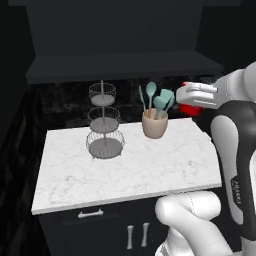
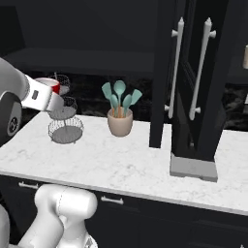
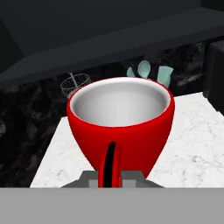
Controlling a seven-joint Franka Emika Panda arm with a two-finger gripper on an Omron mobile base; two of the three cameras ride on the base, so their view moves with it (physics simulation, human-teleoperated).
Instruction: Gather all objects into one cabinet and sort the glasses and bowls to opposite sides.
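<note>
My gripper [image 3: 111, 178] is shut on the handle of a glossy red cup [image 3: 120, 127] with a white inside, and holds it upright in the air. In the left base view the gripper [image 1: 186, 97] and the red cup [image 1: 191, 109] hang above the counter's back right corner, right of the utensil pot. In the right base view the cup [image 2: 54, 87] sits at the hand's tip, in front of the wire stand. The black cabinet [image 2: 203, 97], with long silver bar handles on its tall doors, stands at the right. A small cream shape [image 2: 245, 57] shows at the right edge.
A beige pot of teal utensils [image 1: 155, 124] [image 2: 120, 122] stands at the back of the white marble counter [image 1: 125, 172]. A three-tier wire stand [image 1: 104, 125] [image 2: 65, 127] is to its left. Dark drawers [image 1: 90, 214] run below the counter's front edge.
</note>
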